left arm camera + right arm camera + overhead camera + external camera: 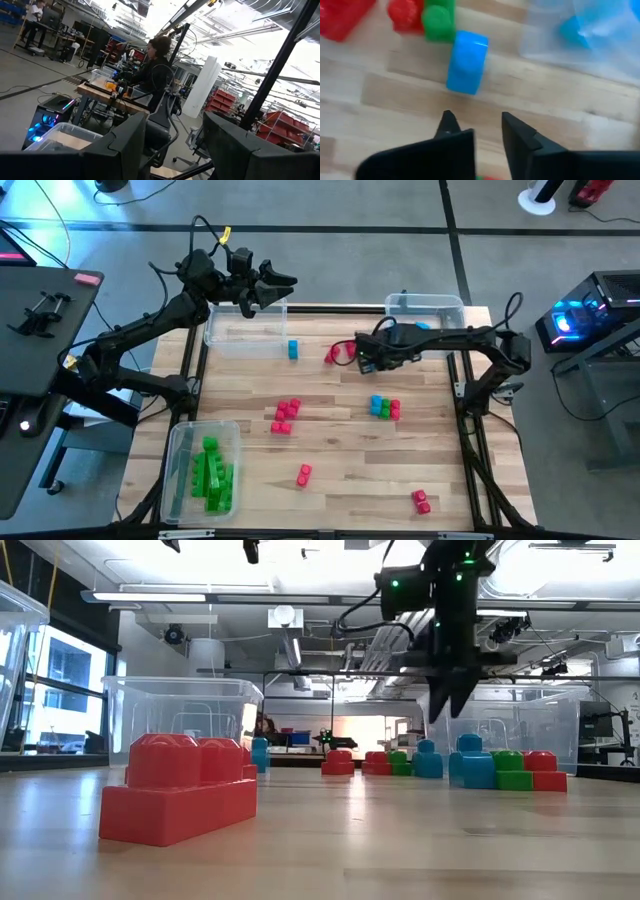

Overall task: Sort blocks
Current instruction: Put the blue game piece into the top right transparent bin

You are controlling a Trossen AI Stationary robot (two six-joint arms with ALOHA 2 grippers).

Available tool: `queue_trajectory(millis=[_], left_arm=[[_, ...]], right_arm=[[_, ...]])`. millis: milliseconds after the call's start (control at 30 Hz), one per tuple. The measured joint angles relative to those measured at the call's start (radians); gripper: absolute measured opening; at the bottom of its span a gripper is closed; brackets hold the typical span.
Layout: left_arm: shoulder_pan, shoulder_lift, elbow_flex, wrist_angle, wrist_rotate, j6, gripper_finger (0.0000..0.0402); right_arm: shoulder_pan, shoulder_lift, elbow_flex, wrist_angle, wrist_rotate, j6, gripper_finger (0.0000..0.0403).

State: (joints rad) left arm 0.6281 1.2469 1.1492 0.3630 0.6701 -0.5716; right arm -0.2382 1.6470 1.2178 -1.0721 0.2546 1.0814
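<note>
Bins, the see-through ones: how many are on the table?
3. In the high view: the top-left bin at the table's upper edge, the top-right bin at its upper right corner, and the bottom-left bin holding green blocks. None seems hidden.

Blocks (384, 408): red-pink, green, blue. Bins (203, 470): clear plastic; one holds green blocks. Tabletop (340, 460): pale wood planks. Arms: black.

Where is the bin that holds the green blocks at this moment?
In the high view, the bin with green blocks sits at the table's near-left corner, below the left arm; the nearest loose piece is a red block in the small cluster up and to its right.
</note>
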Motion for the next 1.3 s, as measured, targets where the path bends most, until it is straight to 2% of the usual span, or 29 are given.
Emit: queue_trajectory(millis=[133, 300, 467, 667, 933, 1100, 1300], left_arm=[[0.0, 0.0, 0.0, 0.0, 0.0, 0.0, 0.0184], [0.0, 0.0, 0.0, 0.0, 0.0, 0.0, 0.0184], [0.0, 0.0, 0.0, 0.0, -0.001, 0.023, 0.0184], [0.0, 0.0, 0.0, 0.0, -0.001, 0.025, 0.0184], [0.0, 0.0, 0.0, 0.0, -0.001, 0.026, 0.0184], [0.0, 0.0, 0.0, 0.0, -0.001, 0.026, 0.0184], [0.0, 0.0, 0.0, 0.001, -0.001, 0.014, 0.0184]], right_arm=[[0.002, 0.0, -0.055, 0.156, -0.003, 0.022, 0.01], [-0.019, 0.0, -0.099, 0.207, 0.067, 0.114, 0.0185], [-0.032, 0.0, -0.158, 0.286, 0.062, 0.14, 0.0223], [-0.035, -0.001, -0.234, 0.392, 0.109, 0.161, 0.0209], [-0.037, -0.002, -0.263, 0.412, 0.134, 0.159, 0.0165], [-0.037, 0.008, -0.265, 0.47, 0.095, 0.105, 0.0145], [-0.037, 0.011, -0.267, 0.477, 0.046, 0.108, 0.0142]])
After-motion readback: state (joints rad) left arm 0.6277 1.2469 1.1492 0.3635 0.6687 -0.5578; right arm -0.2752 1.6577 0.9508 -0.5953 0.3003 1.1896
